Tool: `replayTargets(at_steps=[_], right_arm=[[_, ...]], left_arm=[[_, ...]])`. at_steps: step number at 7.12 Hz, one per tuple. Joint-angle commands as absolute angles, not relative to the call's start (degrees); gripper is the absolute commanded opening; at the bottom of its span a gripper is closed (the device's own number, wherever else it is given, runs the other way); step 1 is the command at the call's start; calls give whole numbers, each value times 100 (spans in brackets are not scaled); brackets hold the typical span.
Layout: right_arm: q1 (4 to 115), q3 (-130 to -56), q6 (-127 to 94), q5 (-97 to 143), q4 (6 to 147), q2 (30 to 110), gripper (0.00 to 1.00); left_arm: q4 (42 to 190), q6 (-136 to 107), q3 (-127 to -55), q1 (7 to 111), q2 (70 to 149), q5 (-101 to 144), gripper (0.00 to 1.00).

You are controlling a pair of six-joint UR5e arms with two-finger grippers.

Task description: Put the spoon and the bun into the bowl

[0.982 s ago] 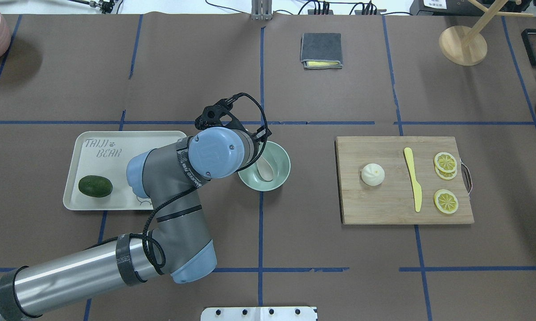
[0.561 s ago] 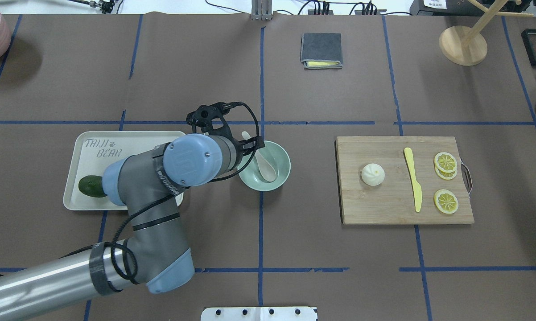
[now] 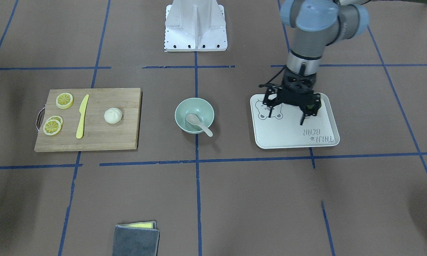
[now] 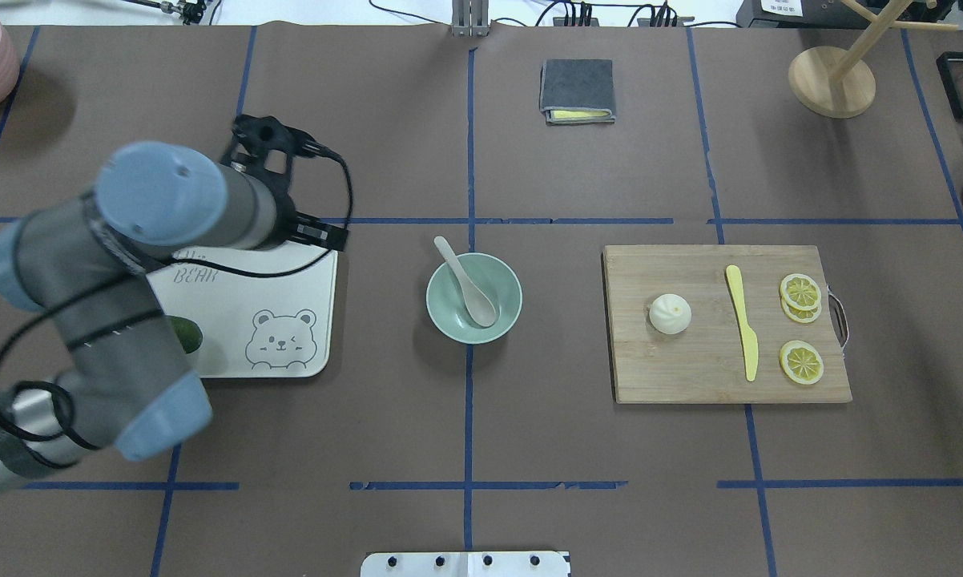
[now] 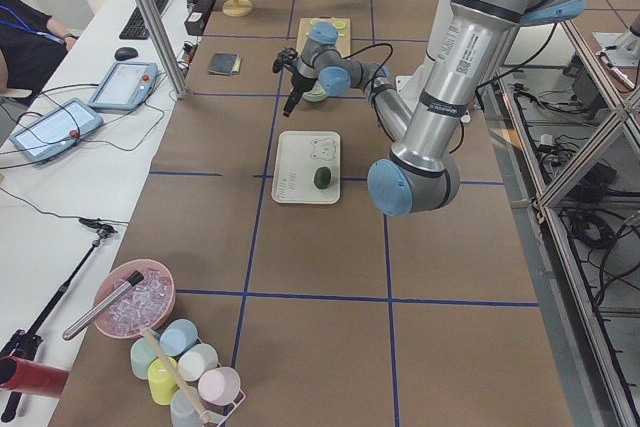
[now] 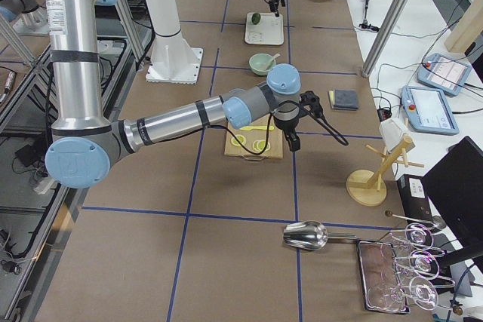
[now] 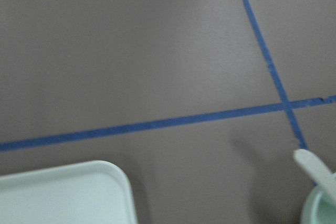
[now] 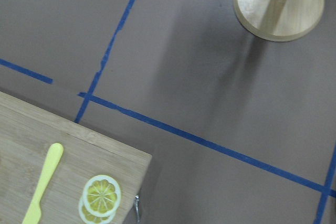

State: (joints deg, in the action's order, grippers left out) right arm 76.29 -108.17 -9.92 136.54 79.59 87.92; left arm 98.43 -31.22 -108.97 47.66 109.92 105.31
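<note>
While spoon point(image 4: 470, 288) lies in bowl point(image 4: 448, 319), left claw point(image 3: 286, 119) looks spread, empty; right claw point(image 6: 291, 139) likewise.

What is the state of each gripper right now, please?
Left gripper: open, fingers holding nothing.
Right gripper: open, fingers holding nothing; it shows only in the side views.

Desk point(image 4: 529, 417): brown covering with a blue tape grid.
Bowl point(image 4: 504, 308): plain pale mint green.
Spoon point(image 4: 472, 288): off-white.
Bun point(image 4: 670, 312): white, with swirled pleats on top.
Cutting board point(image 4: 690, 369): light bamboo grain.
Knife point(image 4: 743, 324): yellow.
Lemon slices point(image 4: 801, 362), at 3 o'clock from the knife in the overhead view: yellow, with pale segment lines.
Tray point(image 4: 327, 320): off-white, with a grey bear outline and lettering.
Cloth point(image 4: 577, 86): dark grey over yellow.
</note>
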Motion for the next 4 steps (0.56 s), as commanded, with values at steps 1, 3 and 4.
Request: replayTargets(at_steps=[1,3,4], right_arm=[[6877,-11519,-2260,13711,7963,8728,100],[5902,-12091,-3641,13144,7972,8666,100],[5462,-12155,-4100,12992,7972,8666,100]], left_arm=[[9791,-478,-10358,6767,10232,12009,100],[9565,262,-9645,7835,9863,12462,100],[8997,586,-9363,8292,9861,12489,100]])
